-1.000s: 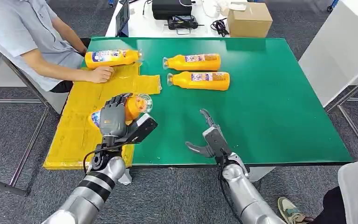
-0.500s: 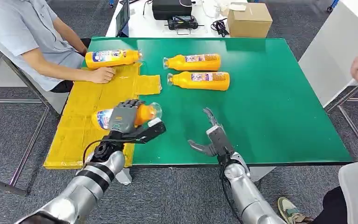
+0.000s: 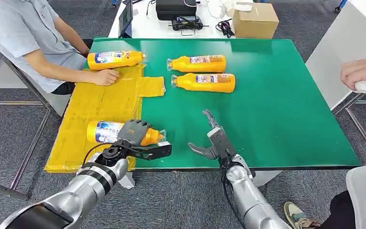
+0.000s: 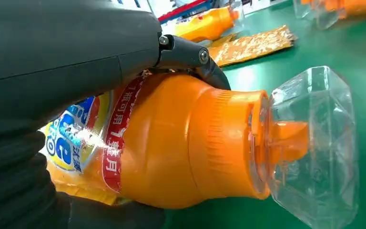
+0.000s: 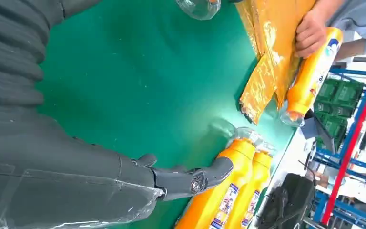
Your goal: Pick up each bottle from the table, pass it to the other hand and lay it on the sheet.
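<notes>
My left hand (image 3: 132, 135) grips an orange bottle (image 3: 103, 132) with a clear cap (image 3: 161, 136). The bottle lies low across the near right edge of the yellow sheet (image 3: 100, 102), with its cap over the green table (image 3: 286, 105). The left wrist view shows my fingers (image 4: 24, 191) wrapped around the bottle (image 4: 181, 143). My right hand (image 3: 213, 141) hovers open near the table's front edge, holding nothing. Two more orange bottles (image 3: 198, 63) (image 3: 204, 82) lie side by side on the table's far middle. Another bottle (image 3: 115, 58) lies at the sheet's far end.
A seated person at the far left rests a hand (image 3: 104, 76) on the sheet beside the far bottle. Another person's hand (image 3: 362, 74) holds a white object at the right edge. A cardboard box (image 3: 255, 20) and black gear (image 3: 175, 8) sit on the white table behind.
My left hand has lowered and turned the bottle down towards the near edge of the sheet, where it is now level. A person's hand has come in at the right edge.
</notes>
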Robot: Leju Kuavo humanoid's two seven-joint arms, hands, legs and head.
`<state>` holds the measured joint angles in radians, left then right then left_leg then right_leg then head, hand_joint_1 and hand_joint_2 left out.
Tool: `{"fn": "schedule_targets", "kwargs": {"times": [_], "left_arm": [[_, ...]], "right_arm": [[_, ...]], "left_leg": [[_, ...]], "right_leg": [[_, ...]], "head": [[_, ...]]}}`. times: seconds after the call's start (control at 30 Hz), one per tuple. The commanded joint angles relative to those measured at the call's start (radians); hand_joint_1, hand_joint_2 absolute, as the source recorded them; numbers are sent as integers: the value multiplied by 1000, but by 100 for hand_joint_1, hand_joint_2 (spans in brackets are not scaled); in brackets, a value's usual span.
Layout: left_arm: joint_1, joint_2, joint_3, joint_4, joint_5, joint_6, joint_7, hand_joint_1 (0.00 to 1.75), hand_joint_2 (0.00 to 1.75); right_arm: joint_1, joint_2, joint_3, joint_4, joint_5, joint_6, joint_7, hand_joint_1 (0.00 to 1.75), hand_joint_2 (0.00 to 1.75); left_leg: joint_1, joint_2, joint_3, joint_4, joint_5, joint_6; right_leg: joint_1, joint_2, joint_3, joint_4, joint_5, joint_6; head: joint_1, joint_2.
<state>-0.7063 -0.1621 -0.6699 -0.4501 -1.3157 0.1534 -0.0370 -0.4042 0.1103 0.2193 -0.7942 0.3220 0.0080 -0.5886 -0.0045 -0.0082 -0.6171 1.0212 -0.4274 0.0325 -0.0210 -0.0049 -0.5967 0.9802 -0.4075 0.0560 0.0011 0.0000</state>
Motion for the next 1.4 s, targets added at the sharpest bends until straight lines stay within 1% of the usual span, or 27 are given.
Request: {"fn": "schedule_targets", "kwargs": {"times": [0.03, 0.07, 0.1, 0.13, 0.17, 0.2, 0.27, 0.47, 0.67, 0.73, 0.8, 0.83, 0.87, 1.03, 1.1, 1.2, 1.27, 1.3, 1.33, 1.37, 1.4], "left_arm": [[-58, 12, -32, 135, 3, -35, 42, 175, 175], [-58, 12, -32, 135, 3, -35, 42, 175, 175], [-58, 12, -32, 135, 3, -35, 42, 171, 175], [-59, 10, -23, 140, 11, -42, 46, 141, 175], [-58, 8, -18, 140, 14, -39, 50, 2, 175], [-56, 3, -2, 141, 26, -36, 55, 0, 175], [-58, -2, -1, 143, 27, -50, 45, 0, 175], [-71, -16, 65, 142, 101, -129, -2, 0, 175], [-76, -8, 95, 150, 149, -197, -37, 0, 175], [-75, -5, 99, 152, 156, -205, -40, 0, 175], [-73, -1, 100, 154, 157, -205, -41, 0, 175], [-70, 0, 100, 150, 157, -197, -41, 0, 175], [-64, -1, 105, 143, 164, -175, -48, 0, 175], [-63, -5, 106, 141, 165, -172, -48, 0, 175], [-54, -7, 116, 113, 178, -95, -72, 0, 175], [-38, -32, 146, 46, 215, 76, -111, 0, 175], [-21, -39, 141, -21, 224, 142, -117, 0, 175], [-7, -39, 135, -67, 227, 167, -124, 0, 175], [5, -35, 128, -100, 233, 162, -120, 0, 175], [21, -27, 111, -144, 229, 179, -121, 0, 175], [30, -21, 99, -170, 227, 186, -123, 0, 175]], "right_arm": [[-60, 18, -28, 89, 0, 5, -2, 0, 175], [-60, 18, -28, 89, 0, 5, -2, 0, 175], [-60, 18, -28, 89, 0, 5, -2, 0, 175], [-62, 19, -26, 94, 1, 5, -2, 0, 175], [-63, 19, -26, 96, 1, 5, -3, 0, 175], [-61, 19, -28, 96, 1, 3, -5, 0, 175], [-60, 18, -28, 94, 1, 2, -7, 0, 175], [-64, 19, -34, 93, 2, -3, -10, 0, 175], [-73, 20, -37, 109, 1, -5, -13, 0, 175], [-76, 20, -37, 111, 1, -5, -15, 0, 175], [-77, 21, -36, 112, 1, -5, -15, 0, 175], [-78, 22, -36, 113, 1, -4, -15, 0, 175], [-78, 20, -35, 115, 2, -6, -17, 0, 175], [-77, 18, -36, 115, 2, -7, -18, 0, 175], [-71, 15, -41, 110, 1, -18, -20, 0, 175], [-52, 7, -54, 83, 2, -38, -26, 0, 175], [-37, 5, -64, 63, -2, -39, -27, 0, 175], [-31, 5, -64, 57, 0, -40, -26, 0, 175], [-26, 4, -62, 54, 3, -44, -25, 0, 175], [-21, 4, -63, 52, 4, -45, -24, 0, 175], [-19, 4, -63, 54, 4, -44, -24, 0, 175]], "left_leg": [[1, 3, 3, 0, -1, -2], [2, 4, 5, 0, -2, -2], [1, 4, 5, 0, -1, -2], [1, 3, 3, 0, -1, -2], [0, 2, 3, 0, -1, -1], [1, 4, 5, 0, -1, -2], [1, 4, 6, 0, -2, -2], [1, 3, 5, 0, -2, -2], [1, 3, 6, 0, -2, -2], [0, 2, 4, 0, 0, -1], [1, 4, 6, 0, -1, -2], [0, 3, 5, -1, -1, -1], [1, 5, 7, -1, -2, -2], [0, 2, 6, -1, -1, -1], [1, 3, 7, -1, -1, -2], [1, 2, 6, -1, -1, -1], [1, 0, 5, 0, -1, -2], [1, -1, 4, 0, -1, -1], [2, -1, 7, 2, -3, -3], [1, -1, 4, 0, -1, -1], [1, 0, 6, 1, -2, -2]], "right_leg": [[1, 3, 2, 0, 0, -2], [2, 4, 4, 0, 0, -3], [1, 3, 4, -1, 0, -3], [1, 3, 3, 0, 0, -2], [1, 2, 2, 0, 0, -2], [1, 3, 4, 0, 0, -3], [2, 3, 5, 0, -1, -3], [1, 2, 5, 0, -1, -2], [1, 3, 5, -1, 0, -3], [0, 2, 3, 0, 0, -1], [1, 3, 5, 0, 0, -2], [0, 3, 4, -1, 0, -2], [1, 4, 6, -1, 0, -3], [1, 2, 5, -1, 0, -2], [1, 3, 6, -1, 0, -2], [1, 2, 6, -1, 0, -2], [1, 0, 5, 0, -1, -2], [1, -1, 4, 0, -1, -2], [3, -1, 8, 0, -3, -4], [1, -1, 4, 0, -1, -2], [2, -1, 7, -1, -2, -3]], "head": [[0, 0], [1, 0], [0, 0], [0, 0], [0, 0], [0, 0], [0, 0], [0, 0], [0, 0], [0, 0], [0, 0], [0, 0], [0, 0], [0, 0], [0, 0], [0, 0], [0, 0], [0, 0], [1, 0], [0, 0], [1, 0]]}}
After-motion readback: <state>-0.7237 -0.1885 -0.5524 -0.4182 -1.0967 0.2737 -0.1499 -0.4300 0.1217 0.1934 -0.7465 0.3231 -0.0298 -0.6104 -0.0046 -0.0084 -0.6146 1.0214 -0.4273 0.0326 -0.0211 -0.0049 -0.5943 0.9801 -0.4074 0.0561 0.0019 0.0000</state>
